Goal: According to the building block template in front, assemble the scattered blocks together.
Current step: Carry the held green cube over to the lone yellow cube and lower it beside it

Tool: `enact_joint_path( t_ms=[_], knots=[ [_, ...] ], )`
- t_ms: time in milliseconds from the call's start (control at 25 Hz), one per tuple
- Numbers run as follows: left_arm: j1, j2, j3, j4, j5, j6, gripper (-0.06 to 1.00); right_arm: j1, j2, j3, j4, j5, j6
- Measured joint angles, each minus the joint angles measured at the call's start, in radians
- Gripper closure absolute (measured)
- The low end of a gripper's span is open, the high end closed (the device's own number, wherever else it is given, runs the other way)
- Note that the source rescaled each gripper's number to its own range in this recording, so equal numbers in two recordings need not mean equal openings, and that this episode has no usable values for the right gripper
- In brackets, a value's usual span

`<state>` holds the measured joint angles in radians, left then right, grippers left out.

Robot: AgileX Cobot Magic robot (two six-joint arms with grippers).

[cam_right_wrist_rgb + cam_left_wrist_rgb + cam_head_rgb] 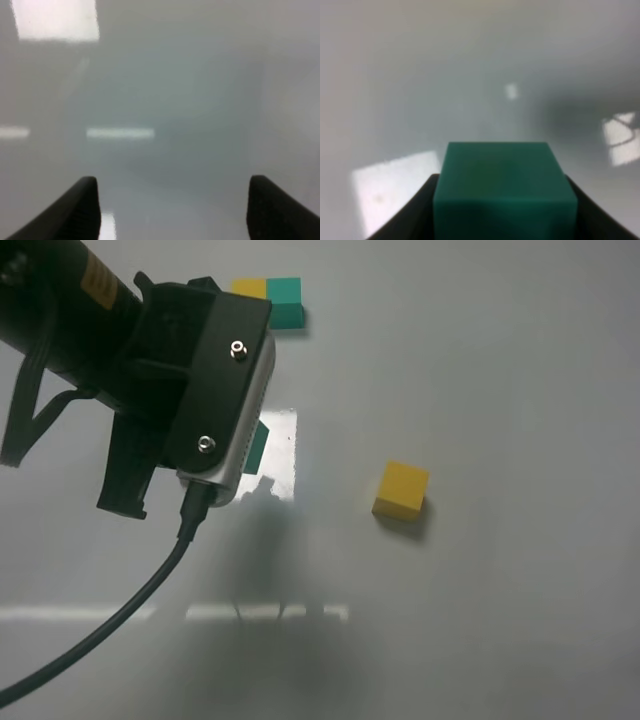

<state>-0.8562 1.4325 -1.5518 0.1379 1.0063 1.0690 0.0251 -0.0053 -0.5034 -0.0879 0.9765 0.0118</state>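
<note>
Far left: left arm (190, 390) is filling the upper left of the overhead view, its wrist camera housing (225, 390) blocking most of what it is carrying. Under it the left gripper (504, 222) is clamping the teal-green cube (502, 180), 1 dark finger pressing each side face, cube sitting square between them. From above only a sliver of it is peeking out beside the housing. The cube is hanging well clear of the table (500, 620), not touching it. Toward the top of the overhead view the building block template (268, 297) is lying with yellow on the left and teal on the right, the 2 halves touching. Further right the yellow cube (401, 490) is sitting alone, well apart from the held cube and from the template, turned slightly off square. Last, right gripper (172, 207) is showing only in its own wrist view, fingers spread wide, nothing between them, bare table under it.

Risks, as I am judging them: teal is sitting left of the yellow, the wrong side, so setting it down on the near side is going to give a mirrored pair. Coming in low could shove or twist the yellow cube instead of meeting it flush. The yellow's turn may be leaving a gap at the joint. The arm is also hiding the cube from above, so misalignment is going to be hard to spot
</note>
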Motion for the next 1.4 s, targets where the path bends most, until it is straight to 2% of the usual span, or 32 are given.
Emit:
enact_joint_path(
  t_ms=[160,360,680,1120,1400],
  knots=[
    [-0.081,0.046,-0.069,-0.008,0.0,0.04,0.94,0.0,0.0,0.0,0.0,0.0,0.0],
    [-0.132,0.163,-0.158,-0.01,-0.035,0.07,0.94,0.0,0.0,0.0,0.0,0.0,0.0],
    [-0.238,0.321,-0.333,-0.07,-0.045,0.088,0.94,0.0,0.0,0.0,0.0,0.0,0.0],
    [-0.242,0.44,-0.358,-0.068,-0.163,0.099,0.94,0.0,0.0,0.0,0.0,0.0,0.0],
    [-0.221,0.47,-0.358,-0.056,-0.181,0.1,0.94,0.0,0.0,0.0,0.0,0.0,0.0]
  ],
)
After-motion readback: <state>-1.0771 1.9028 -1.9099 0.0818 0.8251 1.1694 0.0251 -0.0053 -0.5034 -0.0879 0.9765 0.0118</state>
